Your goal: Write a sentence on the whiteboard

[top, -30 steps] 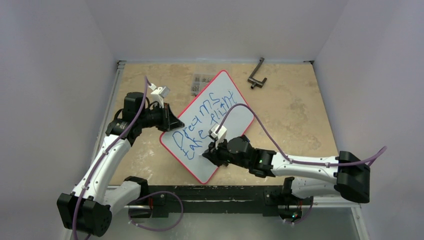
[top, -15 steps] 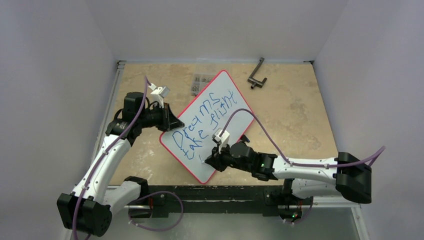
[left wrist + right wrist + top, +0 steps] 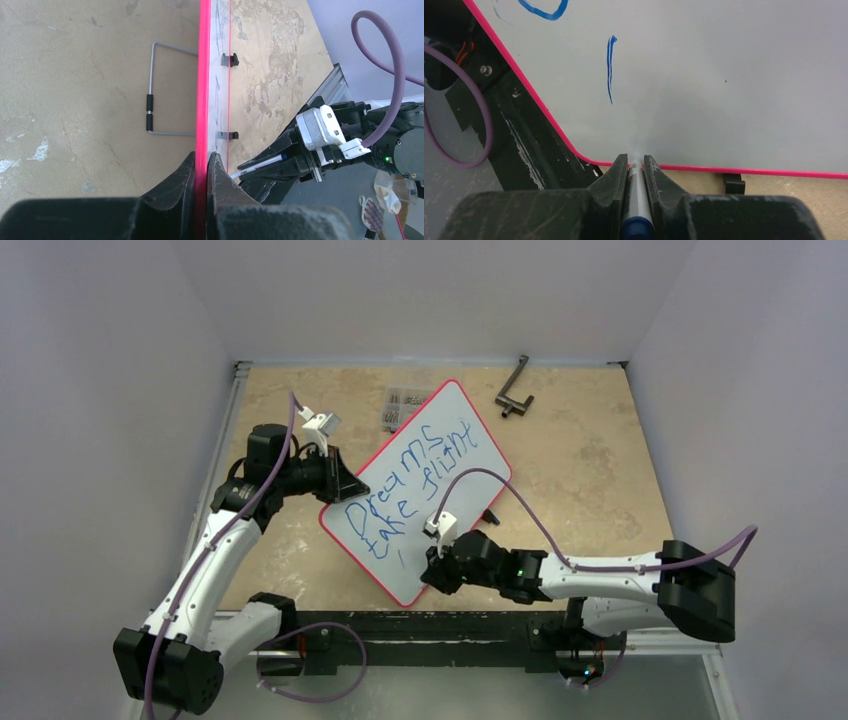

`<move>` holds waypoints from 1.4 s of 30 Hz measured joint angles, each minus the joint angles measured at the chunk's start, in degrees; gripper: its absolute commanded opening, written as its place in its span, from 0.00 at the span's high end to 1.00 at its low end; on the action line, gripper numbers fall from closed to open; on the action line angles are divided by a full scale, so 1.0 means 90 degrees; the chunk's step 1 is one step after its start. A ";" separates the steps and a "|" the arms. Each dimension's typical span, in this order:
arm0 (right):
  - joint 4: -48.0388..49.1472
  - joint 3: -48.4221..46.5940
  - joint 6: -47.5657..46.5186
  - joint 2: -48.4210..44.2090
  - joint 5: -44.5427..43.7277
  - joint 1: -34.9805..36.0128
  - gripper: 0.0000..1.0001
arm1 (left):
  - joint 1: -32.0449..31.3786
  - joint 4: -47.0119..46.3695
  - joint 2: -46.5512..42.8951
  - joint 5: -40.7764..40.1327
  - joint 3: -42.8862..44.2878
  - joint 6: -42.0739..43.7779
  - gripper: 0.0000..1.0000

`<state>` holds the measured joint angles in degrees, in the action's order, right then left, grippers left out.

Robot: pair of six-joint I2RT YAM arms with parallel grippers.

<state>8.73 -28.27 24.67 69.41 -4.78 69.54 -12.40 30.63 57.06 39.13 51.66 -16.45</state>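
Drawing back toward the near corner of the whiteboard (image 3: 455, 465), the right gripper (image 3: 430, 568) had left the lettering it hovered over a second before; the left gripper (image 3: 345, 483) and the board had not shifted. From above, the board lay slantwise in the middle of the table (image 3: 600, 490), carrying the sentence (image 3: 405, 485) in two blue lines, with one short stroke (image 3: 400, 558) below them. One dark bent tool (image 3: 514, 390) lay well apart from the work at the far side, and one small clear compartment box lay right by the board's far-left edge.

Seen from the left wrist, the left jaws were pressed together on the board's red rim, probably to keep it from sliding under the pen. Two black clips (image 3: 230, 60) showed along the board, and one wire loop (image 3: 155, 90) stood out from behind it. The other arm's jaws pinched one marker (image 3: 260, 166).

Seen from the right wrist, the jaws were squeezed on that marker's barrel, its tip aimed at the bare white just inside the rim. I could not tell whether the tip touched. The phrase looked finished, so the stroke may have begun something more
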 measured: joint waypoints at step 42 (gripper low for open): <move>0.1345 -0.0512 -0.0435 -0.0180 -0.0733 -0.0024 1.00 | 0.0000 0.0080 -0.0002 -0.0070 0.0000 -0.0107 1.00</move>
<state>20.84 -32.88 20.75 67.79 -11.38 69.32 -12.40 31.35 57.04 38.50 51.66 -17.41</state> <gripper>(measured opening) 0.096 0.054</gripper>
